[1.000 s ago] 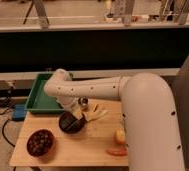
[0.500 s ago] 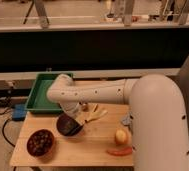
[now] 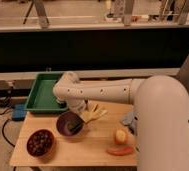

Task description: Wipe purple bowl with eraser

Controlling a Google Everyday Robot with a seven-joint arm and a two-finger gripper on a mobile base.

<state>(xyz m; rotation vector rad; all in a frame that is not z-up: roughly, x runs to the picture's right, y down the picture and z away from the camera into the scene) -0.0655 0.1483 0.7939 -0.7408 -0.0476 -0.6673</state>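
The purple bowl (image 3: 68, 123) sits on the wooden table (image 3: 88, 150), left of centre, tilted a little. A dark block, probably the eraser (image 3: 76, 125), lies inside its right half. My gripper (image 3: 81, 116) comes down from the white arm's bent wrist (image 3: 68, 92) and stands at the bowl's right rim, right above the dark block. I cannot make out whether it holds the block.
A green tray (image 3: 44, 93) stands at the table's back left. A bowl of dark red fruit (image 3: 40, 142) sits at the front left. A banana (image 3: 94, 114) lies right of the purple bowl. A yellow fruit (image 3: 120, 136) and an orange vegetable (image 3: 119, 150) lie at the front right.
The arm's bent wrist has shifted right over the bowl. The purple bowl has rocked slightly but stays in the same spot.
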